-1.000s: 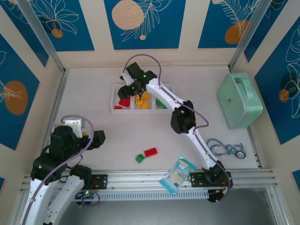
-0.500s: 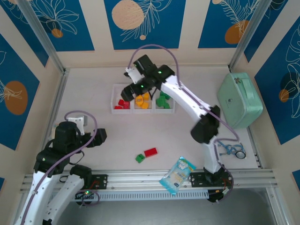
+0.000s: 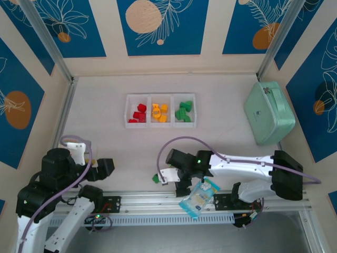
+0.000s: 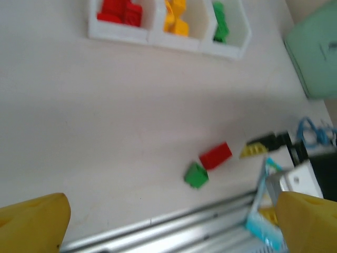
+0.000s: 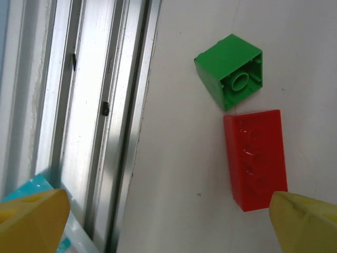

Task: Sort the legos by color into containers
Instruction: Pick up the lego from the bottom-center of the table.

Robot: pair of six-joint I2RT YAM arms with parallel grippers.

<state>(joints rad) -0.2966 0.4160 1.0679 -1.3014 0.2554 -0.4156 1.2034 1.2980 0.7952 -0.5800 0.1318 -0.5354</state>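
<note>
Two legos are not yet sorted: a red lego (image 5: 255,158) and a green lego (image 5: 229,69) lie on the table well apart from the containers (image 3: 160,126), on the near side of that white three-bin tray. The green one is tipped so that its hollow underside is shown. The red one lies just beside its corner; whether they touch cannot be told.

Inside the containers, red bricks (image 3: 138,113) are gathered in the left bin, yellow-orange bricks (image 3: 159,112) in the middle and green bricks (image 3: 183,113) in the right, so a bin is judged ready for each of the stray pair.

The right gripper (image 5: 168,211) is hung low over the two strays on the tray's near side, its jaws spread wide with nothing between them, apparently so that one brick can be taken. The left gripper (image 4: 168,224) is held back, near-left of the tray, jaws equally wide and empty, seemingly kept out of the way.

A snack packet (image 3: 199,196) is seen nearer than the strays, and a mint-green case (image 3: 268,113) well to the tray's right; neither belongs in a bin.
</note>
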